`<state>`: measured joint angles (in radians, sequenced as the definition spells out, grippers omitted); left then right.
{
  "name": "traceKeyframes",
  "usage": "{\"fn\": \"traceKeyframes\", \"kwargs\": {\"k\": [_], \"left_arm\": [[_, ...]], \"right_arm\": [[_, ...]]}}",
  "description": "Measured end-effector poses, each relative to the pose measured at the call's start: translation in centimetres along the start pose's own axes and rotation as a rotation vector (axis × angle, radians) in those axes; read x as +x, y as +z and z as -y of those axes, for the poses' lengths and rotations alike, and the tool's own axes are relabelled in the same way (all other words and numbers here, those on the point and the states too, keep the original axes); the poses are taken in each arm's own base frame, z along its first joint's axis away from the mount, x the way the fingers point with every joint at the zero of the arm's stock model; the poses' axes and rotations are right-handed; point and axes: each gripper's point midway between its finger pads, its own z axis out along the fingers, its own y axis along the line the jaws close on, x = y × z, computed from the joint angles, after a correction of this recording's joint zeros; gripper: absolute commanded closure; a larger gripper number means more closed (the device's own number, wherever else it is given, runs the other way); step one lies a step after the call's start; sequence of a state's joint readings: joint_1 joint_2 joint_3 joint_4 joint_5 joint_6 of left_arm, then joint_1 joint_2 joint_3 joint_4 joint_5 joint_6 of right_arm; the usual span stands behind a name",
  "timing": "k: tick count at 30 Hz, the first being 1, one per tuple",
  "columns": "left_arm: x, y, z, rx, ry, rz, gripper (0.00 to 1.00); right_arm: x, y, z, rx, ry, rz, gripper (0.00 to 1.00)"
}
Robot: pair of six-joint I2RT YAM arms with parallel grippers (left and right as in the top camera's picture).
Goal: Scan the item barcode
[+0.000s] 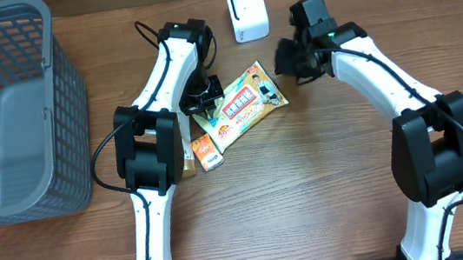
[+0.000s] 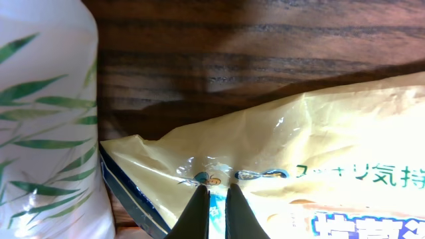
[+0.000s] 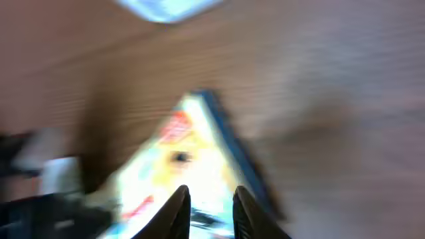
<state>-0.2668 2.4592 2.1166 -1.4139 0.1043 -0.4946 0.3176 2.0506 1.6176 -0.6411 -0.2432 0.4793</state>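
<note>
Brown wood-grain surface [image 1: 310, 208] carries everything, and the packet [image 1: 246, 104] lies flat near its middle, print side up, between the two arms.

Well to the left of the packet stands a gray mesh basket [image 1: 74, 87]. Its flat gray floor and latticed walls are all that shows inside it.

The left fingers [image 2: 198, 216] are at the packet's left corner. In the left wrist view they are pressed almost together on the yellow film at the packet's edge, with only a sliver of the print showing between them, so they are pinching the packet. That corner sits a little off the wood and throws a shadow under it.

The right fingers [image 3: 178, 212] are just beside the packet's upper right corner. The right wrist view is badly blurred, but the two tips stand slightly apart with a narrow gap, over the packet's pointed end, and nothing is caught between them.

A white scanner [image 1: 246, 10] stands upright beyond the packet's far edge, apart from it. A small box [image 1: 209, 152] lies just beside the packet's lower left end, partly by the left arm. In the left wrist view a white wrapper printed with green leaves [image 2: 46, 119] lies just beside the pinched corner; whether it is that same box cannot be told.
</note>
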Motion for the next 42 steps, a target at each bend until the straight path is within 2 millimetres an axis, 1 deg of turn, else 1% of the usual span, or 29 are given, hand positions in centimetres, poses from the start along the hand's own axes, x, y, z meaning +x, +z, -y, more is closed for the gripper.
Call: {"fn": "traceKeyframes", "kwargs": {"k": [1, 3, 5, 7, 10, 11, 13, 14, 15, 19, 20, 22, 25, 27, 28, 29, 30, 31, 32, 33, 36, 38, 39, 40, 42], "left_arm": [[0.0, 0.0, 0.0, 0.001, 0.000, -0.001, 0.96], [0.0, 0.0, 0.0, 0.003, 0.000, -0.002, 0.96], [0.0, 0.0, 0.1, 0.006, 0.000, -0.004, 0.96], [0.1, 0.0, 0.1, 0.007, 0.000, -0.004, 0.96], [0.1, 0.0, 0.2, 0.010, 0.000, -0.006, 0.96], [0.1, 0.0, 0.2, 0.010, 0.000, -0.006, 0.96], [0.1, 0.0, 0.2, 0.010, 0.000, -0.006, 0.96], [0.1, 0.0, 0.2, 0.015, 0.005, -0.008, 0.96], [0.1, -0.1, 0.3, 0.017, 0.014, -0.007, 0.96], [-0.1, -0.4, 0.5, 0.023, 0.043, 0.003, 0.96], [-0.1, -0.4, 0.4, 0.023, 0.047, 0.003, 0.96], [-0.1, -0.5, 0.5, 0.024, 0.059, 0.004, 0.96], [-0.3, -1.0, 0.6, 0.026, 0.075, 0.011, 0.96], [-0.5, -1.9, 0.8, 0.031, 0.084, 0.021, 0.96], [-0.6, -2.7, 1.0, 0.036, 0.089, 0.031, 0.96], [-0.7, -3.3, 1.1, 0.040, 0.090, 0.040, 0.96], [-0.8, -4.5, 1.3, 0.049, 0.092, 0.058, 0.96], [-0.8, -5.4, 1.4, 0.055, 0.094, 0.070, 0.96], [-0.9, -6.3, 1.4, 0.063, 0.095, 0.087, 0.95], [-1.1, -7.4, 1.5, 0.074, 0.094, 0.107, 0.89], [-1.0, -8.8, 1.4, 0.083, 0.094, 0.125, 0.70], [-0.7, -8.8, 1.3, 0.084, 0.091, 0.110, 0.62], [-0.6, -8.7, 1.3, 0.085, 0.087, 0.102, 0.55], [-0.4, -8.5, 1.3, 0.088, 0.090, 0.091, 0.50], [-0.1, -8.0, 1.4, 0.097, 0.087, 0.067, 0.44]], "right_arm": [[-0.2, 0.0, -1.1, -0.047, -0.013, 0.006, 0.75], [-0.3, 0.1, -2.6, -0.104, -0.033, 0.011, 0.75], [0.1, 0.5, -3.9, -0.146, -0.046, 0.004, 0.78], [0.9, 1.5, -4.7, -0.166, -0.049, -0.019, 0.84], [2.8, 4.0, -4.4, -0.156, -0.020, -0.085, 0.90], [3.7, 5.2, -3.8, -0.138, -0.004, -0.116, 0.96], [5.2, 6.7, -2.4, -0.094, 0.029, -0.169, 0.96], [6.1, 7.4, -1.2, -0.053, 0.053, -0.202, 0.96], [6.8, 7.6, -0.4, -0.020, 0.083, -0.226, 0.96], [7.2, 6.2, 2.2, 0.160, 0.149, -0.222, 0.96], [7.3, 5.6, 3.5, 0.227, 0.158, -0.216, 0.96], [7.5, 4.8, 5.2, 0.318, 0.171, -0.213, 0.96], [7.2, 3.4, 7.5, 0.433, 0.176, -0.185, 0.96], [6.7, 2.3, 8.1, 0.470, 0.171, -0.159, 0.86], [6.3, 1.6, 8.3, 0.481, 0.166, -0.143, 0.72], [5.8, 0.8, 8.2, 0.484, 0.155, -0.125, 0.48], [5.5, 0.1, 8.0, 0.485, 0.142, -0.115, 0.25], [5.2, -0.6, 7.8, 0.484, 0.132, -0.105, 0.12], [5.0, -1.2, 7.6, 0.482, 0.126, -0.095, 0.04], [4.5, -2.6, 7.2, 0.476, 0.111, -0.075, 0.00], [4.1, -4.5, 6.9, 0.475, 0.082, -0.063, 0.00], [4.1, -5.1, 7.5, 0.483, 0.062, -0.082, 0.00], [4.0, -5.3, 8.0, 0.483, 0.059, -0.092, 0.00], [3.9, -5.2, 8.6, 0.478, 0.058, -0.101, 0.00], [3.6, -5.0, 9.6, 0.449, 0.064, -0.117, 0.00]]}}
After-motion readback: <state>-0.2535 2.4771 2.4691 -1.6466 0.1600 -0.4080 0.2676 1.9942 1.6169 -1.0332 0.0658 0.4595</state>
